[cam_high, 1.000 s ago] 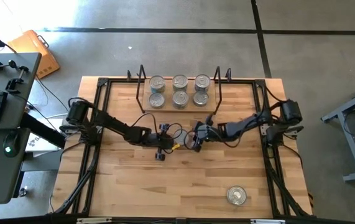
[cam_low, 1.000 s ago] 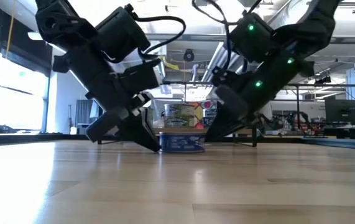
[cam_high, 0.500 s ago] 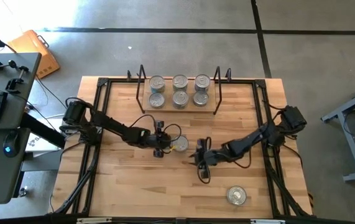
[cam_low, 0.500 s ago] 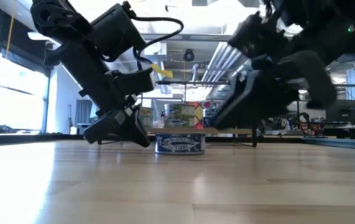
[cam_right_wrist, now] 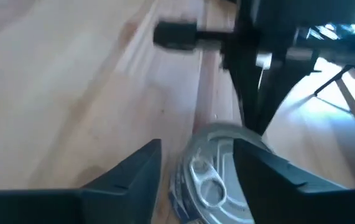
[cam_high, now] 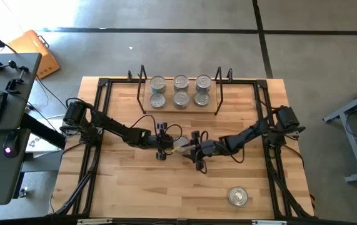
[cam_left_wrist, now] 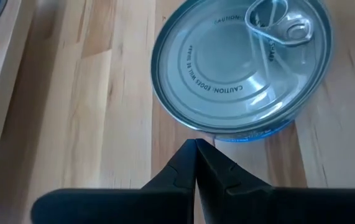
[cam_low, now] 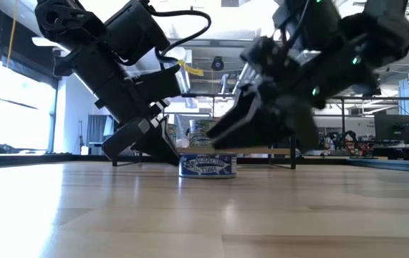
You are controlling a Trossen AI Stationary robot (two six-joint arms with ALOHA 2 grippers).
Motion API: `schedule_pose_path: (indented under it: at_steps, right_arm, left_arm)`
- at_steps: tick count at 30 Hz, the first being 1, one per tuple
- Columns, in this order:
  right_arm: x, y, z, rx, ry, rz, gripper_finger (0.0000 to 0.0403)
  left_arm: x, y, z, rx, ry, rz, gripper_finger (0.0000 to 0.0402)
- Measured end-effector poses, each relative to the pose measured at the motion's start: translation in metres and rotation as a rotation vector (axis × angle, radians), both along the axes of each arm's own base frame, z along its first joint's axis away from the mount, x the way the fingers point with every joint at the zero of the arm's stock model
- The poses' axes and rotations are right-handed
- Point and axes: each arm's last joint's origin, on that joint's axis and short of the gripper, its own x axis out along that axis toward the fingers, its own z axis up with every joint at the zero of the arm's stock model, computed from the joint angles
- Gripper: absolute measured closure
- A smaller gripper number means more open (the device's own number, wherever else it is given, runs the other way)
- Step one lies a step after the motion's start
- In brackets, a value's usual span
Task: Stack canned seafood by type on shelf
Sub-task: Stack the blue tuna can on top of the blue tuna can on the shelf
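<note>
Silver-topped tin [cam_high: 179,145] mid-worktop, in front of shelf [cam_high: 179,110]. Right gripper [cam_right_wrist: 196,165] spread, above tin's edge; left gripper [cam_left_wrist: 196,163] pinched together just beside it. Pickup step, I'd guess; next needs squeeze, lift toward shelf.

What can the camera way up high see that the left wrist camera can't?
Only the high view shows the whole table, both arms, the shelf holding six tins, and a lone tin near the front edge. Only the left wrist view shows the centre tin's pull tab and printed lid up close, with the left claw shut just beside it. Both share that centre tin and the left claw.
</note>
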Motion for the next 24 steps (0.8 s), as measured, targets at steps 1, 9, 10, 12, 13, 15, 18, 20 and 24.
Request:
schedule_pose_path:
  at_steps: [1, 9, 10, 12, 13, 15, 18, 20, 24]
  right_arm:
    - [0.001, -0.002, -0.004, -0.009, 0.005, -0.003, 0.02]
    - [0.005, -0.009, -0.033, -0.127, 0.061, 0.025, 0.0201]
    - [0.005, -0.009, -0.034, -0.127, 0.068, 0.026, 0.0212]
    - [0.006, -0.009, -0.037, -0.124, 0.074, 0.023, 0.0239]
    - [0.005, -0.009, -0.037, -0.125, 0.078, 0.02, 0.0255]
    - [0.004, -0.009, -0.039, -0.113, 0.096, 0.001, 0.0289]
    - [0.002, -0.006, -0.04, -0.091, 0.114, -0.027, 0.0338]
    - [0.002, -0.004, -0.039, -0.073, 0.112, -0.048, 0.0368]
    - [-0.001, 0.0, -0.035, -0.058, 0.114, -0.1, 0.0399]
  left_arm:
    - [0.0, 0.0, 0.0, -0.001, -0.002, 0.0, 0.0401]
    - [0.001, 0.0, 0.001, -0.008, -0.012, -0.005, 0.0401]
    - [0.001, -0.001, 0.001, -0.012, -0.013, -0.009, 0.0401]
    - [0.002, -0.001, 0.001, -0.02, -0.018, -0.015, 0.0401]
    - [0.002, -0.001, 0.001, -0.021, -0.023, -0.016, 0.0401]
    - [0.002, -0.001, 0.002, -0.013, -0.027, -0.019, 0.0401]
    - [0.001, -0.004, 0.002, 0.043, -0.027, -0.008, 0.0401]
    - [-0.002, -0.008, 0.005, 0.089, -0.02, 0.012, 0.0401]
    - [-0.008, -0.018, 0.013, 0.131, -0.002, -0.013, 0.0401]
